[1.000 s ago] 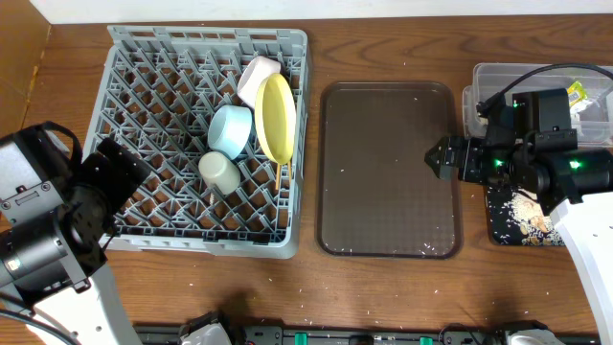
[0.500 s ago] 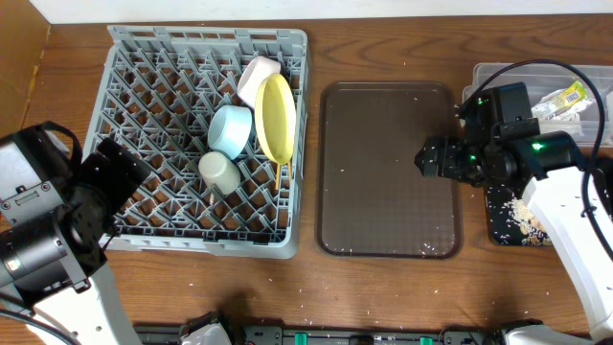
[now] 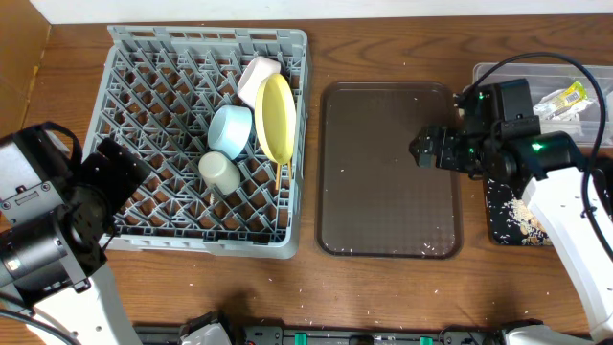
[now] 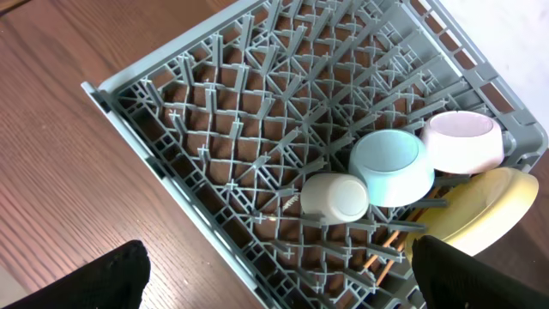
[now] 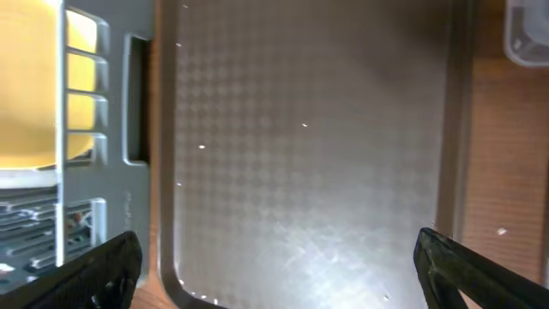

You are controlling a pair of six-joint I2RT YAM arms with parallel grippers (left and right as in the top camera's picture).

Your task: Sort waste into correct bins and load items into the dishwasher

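Observation:
The grey dishwasher rack (image 3: 163, 144) holds the pink bowl (image 3: 257, 75), yellow plate (image 3: 276, 117), light blue bowl (image 3: 230, 131), pale cup (image 3: 219, 171) and chopsticks (image 3: 279, 175). The left wrist view shows the rack (image 4: 214, 129), cup (image 4: 334, 196), blue bowl (image 4: 390, 165), pink bowl (image 4: 463, 142) and plate (image 4: 485, 210). My left gripper (image 4: 274, 275) is open and empty over the rack's near edge. My right gripper (image 3: 421, 149) is open and empty over the brown tray. The green-yellow wrapper (image 3: 565, 96) lies in the clear tub (image 3: 493, 75). Rice scraps (image 3: 527, 216) lie in the black bin (image 3: 498, 225). I cannot make out the silvery wrapper.
The dark brown serving tray (image 3: 383, 201) lies between the rack and the bins, with a few crumbs on it; it fills the right wrist view (image 5: 309, 129). The rack's wall (image 5: 103, 129) and the tub's corner (image 5: 527, 34) show at that view's edges. My right arm partly covers both bins.
My right gripper has moved left, from beside the bins to over the right part of the brown tray. The left arm and the items in the rack have not moved.

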